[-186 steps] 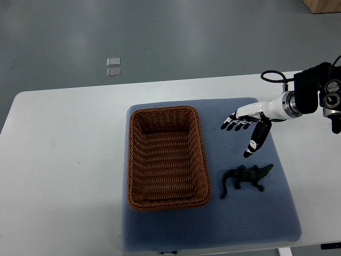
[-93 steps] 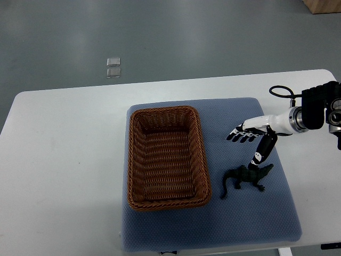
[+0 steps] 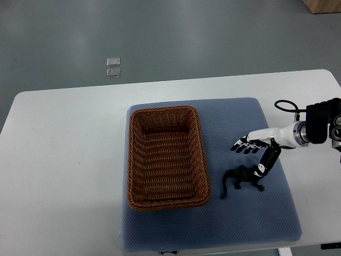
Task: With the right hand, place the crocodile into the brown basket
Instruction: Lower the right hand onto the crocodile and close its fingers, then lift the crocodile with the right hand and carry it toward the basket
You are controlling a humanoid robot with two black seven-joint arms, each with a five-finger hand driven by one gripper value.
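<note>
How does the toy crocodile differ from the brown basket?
The crocodile is dark green; the basket is brown wicker. The crocodile is far smaller than the basket. The right hand hovers over the crocodile's head, while the basket sits alone and empty. Both rest on the blue mat.

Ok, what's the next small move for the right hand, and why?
Probably lower slightly and close the fingers around the crocodile: the right hand hovers open at its head end, thumb by the body, nothing grasped yet. The brown basket lies to the picture's left.
</note>
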